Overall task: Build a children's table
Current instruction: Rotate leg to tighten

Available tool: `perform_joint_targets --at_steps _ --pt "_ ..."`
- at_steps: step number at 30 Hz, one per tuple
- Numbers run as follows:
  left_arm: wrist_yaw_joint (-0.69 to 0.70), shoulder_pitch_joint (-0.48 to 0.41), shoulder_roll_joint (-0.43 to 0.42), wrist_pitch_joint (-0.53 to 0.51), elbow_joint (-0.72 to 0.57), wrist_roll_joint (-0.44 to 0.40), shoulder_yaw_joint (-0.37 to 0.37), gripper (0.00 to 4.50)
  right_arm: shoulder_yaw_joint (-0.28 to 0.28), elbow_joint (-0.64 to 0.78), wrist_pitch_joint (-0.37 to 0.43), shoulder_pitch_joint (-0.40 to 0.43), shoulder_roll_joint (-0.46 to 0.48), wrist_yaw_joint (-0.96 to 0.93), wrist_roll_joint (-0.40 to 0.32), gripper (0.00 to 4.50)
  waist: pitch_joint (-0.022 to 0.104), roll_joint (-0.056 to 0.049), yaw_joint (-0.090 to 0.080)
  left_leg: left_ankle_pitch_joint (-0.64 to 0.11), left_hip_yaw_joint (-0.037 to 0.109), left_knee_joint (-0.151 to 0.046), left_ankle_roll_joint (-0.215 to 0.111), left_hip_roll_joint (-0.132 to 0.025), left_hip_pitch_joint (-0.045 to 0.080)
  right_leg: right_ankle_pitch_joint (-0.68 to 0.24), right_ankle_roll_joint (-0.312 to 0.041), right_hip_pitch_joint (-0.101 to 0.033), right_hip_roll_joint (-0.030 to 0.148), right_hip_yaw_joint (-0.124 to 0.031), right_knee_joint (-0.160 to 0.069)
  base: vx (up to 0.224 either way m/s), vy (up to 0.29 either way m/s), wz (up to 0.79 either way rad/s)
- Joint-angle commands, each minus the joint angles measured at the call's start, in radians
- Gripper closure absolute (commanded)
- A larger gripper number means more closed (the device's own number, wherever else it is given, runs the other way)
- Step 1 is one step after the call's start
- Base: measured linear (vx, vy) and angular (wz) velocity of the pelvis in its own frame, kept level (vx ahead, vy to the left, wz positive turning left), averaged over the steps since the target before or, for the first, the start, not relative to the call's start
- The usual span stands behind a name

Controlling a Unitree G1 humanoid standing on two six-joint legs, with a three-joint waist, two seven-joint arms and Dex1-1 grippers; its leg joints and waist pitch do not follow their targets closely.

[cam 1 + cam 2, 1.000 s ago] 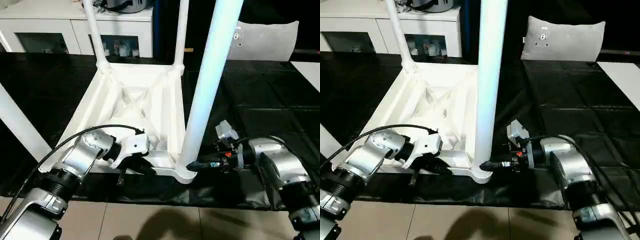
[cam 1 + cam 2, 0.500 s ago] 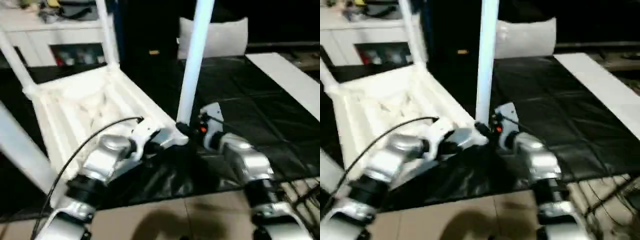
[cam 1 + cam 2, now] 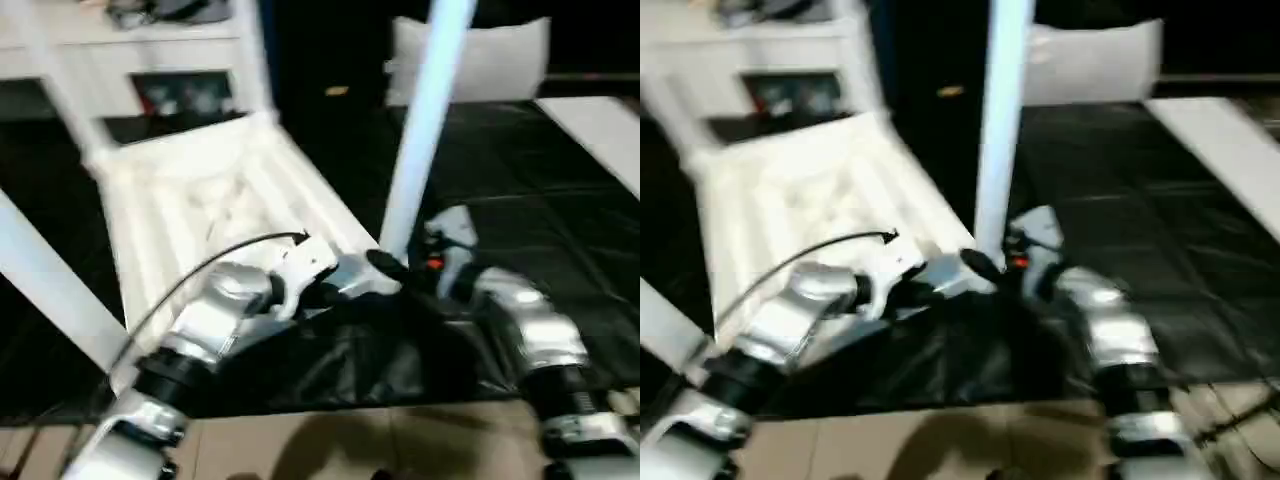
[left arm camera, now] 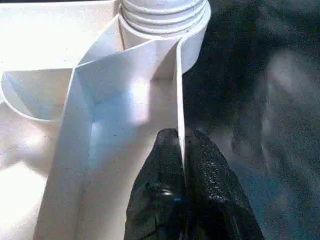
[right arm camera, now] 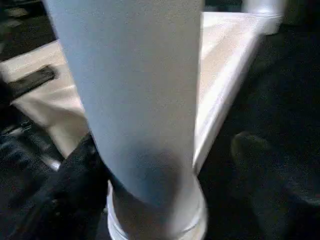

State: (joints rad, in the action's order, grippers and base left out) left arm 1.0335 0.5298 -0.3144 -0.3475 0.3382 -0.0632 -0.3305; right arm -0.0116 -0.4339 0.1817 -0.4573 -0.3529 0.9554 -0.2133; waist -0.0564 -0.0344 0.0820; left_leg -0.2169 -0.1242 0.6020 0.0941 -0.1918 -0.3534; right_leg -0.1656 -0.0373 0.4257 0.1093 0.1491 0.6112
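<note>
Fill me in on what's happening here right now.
A humanoid robot is assembling a white children's table. The tabletop lies upside down on a black sheet. The left gripper is pinched shut on the thin rim wall beside a corner socket. The right gripper sits at the base of the upright leg in that socket.

My head views smear with motion blur; the white tabletop (image 3: 200,190) glares against the dark sheet (image 3: 520,190), and the near leg (image 5: 135,100) is out of focus.

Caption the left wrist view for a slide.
Left gripper shut on the tabletop rim wall, just below a screwed-in leg.
</note>
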Motion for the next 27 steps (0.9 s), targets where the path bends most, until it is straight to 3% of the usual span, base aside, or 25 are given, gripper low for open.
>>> perform_joint_targets --at_steps 1,4,7,8,15,16,19,27 --pt "0.067 -0.013 -0.014 0.026 0.001 0.003 -0.039 4.50 -0.001 0.024 -0.010 0.013 -0.025 0.057 -0.021 0.31 0.081 0.019 0.003 0.032 -0.020 -0.048 -0.191 -0.020 -0.016 -0.134 -0.210 -0.085 0.041 -0.061 -0.065 0.000 0.000 0.00" --pt "0.179 -0.015 -0.079 0.106 0.008 0.006 -0.079 4.50 -0.041 0.047 -0.015 0.019 -0.094 0.219 -0.041 0.19 0.075 0.019 0.015 -0.039 -0.020 -0.056 -0.157 -0.024 -0.014 -0.238 -0.177 -0.086 0.042 -0.060 -0.077 0.000 0.000 0.00" --pt "0.255 -0.012 -0.117 0.162 0.016 0.004 -0.105 4.50 -0.059 0.047 -0.013 0.011 -0.118 0.319 -0.070 0.19 0.069 0.020 0.015 -0.104 -0.021 -0.062 -0.123 -0.023 -0.011 -0.333 -0.142 -0.087 0.044 -0.059 -0.089 0.000 0.000 0.00" --pt "0.274 -0.010 -0.126 0.179 0.021 0.004 -0.112 4.50 -0.064 0.042 -0.012 0.007 -0.123 0.346 -0.079 0.43 0.069 0.020 0.016 -0.115 -0.021 -0.064 -0.111 -0.024 -0.009 -0.352 -0.133 -0.086 0.044 -0.059 -0.092 0.000 0.000 0.00" --pt "0.388 0.010 -0.157 0.239 0.039 0.024 -0.143 4.50 -0.134 0.031 0.016 -0.009 -0.154 0.512 -0.085 0.95 0.073 0.019 0.030 -0.102 -0.023 -0.064 -0.104 -0.031 -0.006 -0.304 -0.159 -0.083 0.042 -0.063 -0.083 0.000 0.000 0.00" --pt "0.409 0.014 -0.158 0.249 0.045 0.030 -0.146 4.50 -0.142 0.025 0.024 -0.013 -0.156 0.539 -0.088 1.05 0.073 0.026 0.031 -0.093 -0.024 -0.064 -0.105 -0.033 -0.007 -0.291 -0.163 -0.083 0.044 -0.064 -0.082 0.000 0.000 0.00" --pt "0.423 0.016 -0.153 0.247 0.041 0.036 -0.148 4.50 -0.154 0.019 0.033 -0.015 -0.155 0.563 -0.090 1.37 0.075 0.023 0.036 -0.071 -0.022 -0.063 -0.103 -0.034 -0.010 -0.269 -0.169 -0.085 0.045 -0.063 -0.075 0.000 0.000 0.00" --pt "0.437 0.020 -0.144 0.253 0.056 0.044 -0.148 4.50 -0.173 0.010 0.056 -0.016 -0.153 0.608 -0.098 2.04 0.076 0.029 0.040 -0.079 -0.023 -0.063 -0.086 -0.031 -0.011 -0.297 -0.147 -0.088 0.046 -0.062 -0.080 0.000 0.000 0.00"
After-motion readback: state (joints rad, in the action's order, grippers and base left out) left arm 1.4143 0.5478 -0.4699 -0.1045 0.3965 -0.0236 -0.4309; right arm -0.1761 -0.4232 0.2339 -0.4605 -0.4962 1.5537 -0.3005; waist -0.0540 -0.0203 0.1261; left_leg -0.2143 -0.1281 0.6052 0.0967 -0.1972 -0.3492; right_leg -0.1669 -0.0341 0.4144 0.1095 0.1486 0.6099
